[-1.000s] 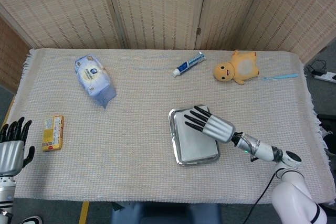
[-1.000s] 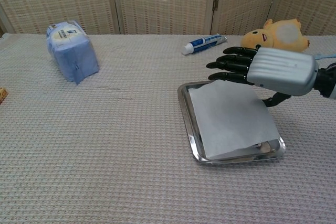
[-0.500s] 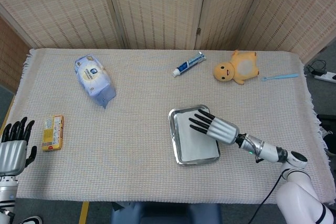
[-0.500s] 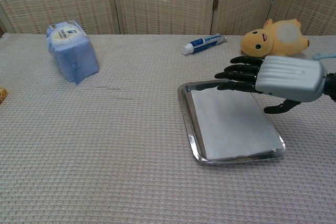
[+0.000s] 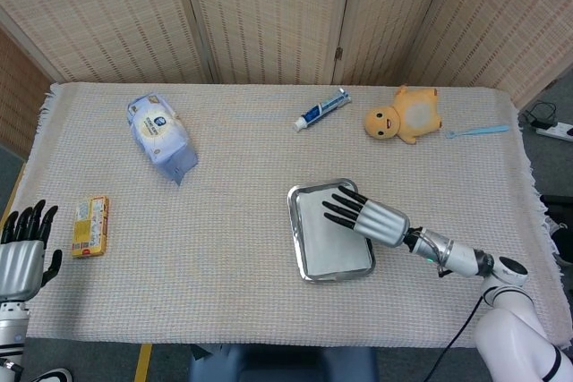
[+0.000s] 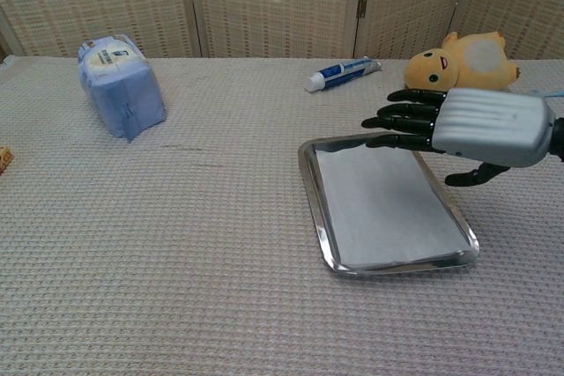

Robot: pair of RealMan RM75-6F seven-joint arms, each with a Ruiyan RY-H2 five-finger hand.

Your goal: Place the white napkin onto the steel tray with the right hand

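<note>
- Right hand (image 6: 480, 128) is seen hovering over the far right part of the steel tray (image 6: 315, 209); fingers (image 6: 401, 118) are held out flat and slightly apart, nothing gripped.
- White napkin (image 6: 379, 205) is recorded lying flat inside the tray, clear of the hand.
- Change noted: one second ago the napkin's near edge was propped up on the tray rim; it is now settled flat within the rim. The hand has been drawn slightly back toward the tray's right edge.
- Left hand (image 5: 20, 252) is seen far left of the tray, over the table's left edge, fingers up and apart, holding nothing.
- Count, placed from the tray: one napkin pack (image 5: 160, 135) far to the left and behind; one yellow box (image 5: 90, 225) far left; one toothpaste tube (image 5: 322, 109) behind; one yellow plush toy (image 5: 404, 114) behind to the right; one blue toothbrush (image 5: 478, 131) further right.
- Everything rests on one woven tablecloth (image 5: 224, 248).
</note>
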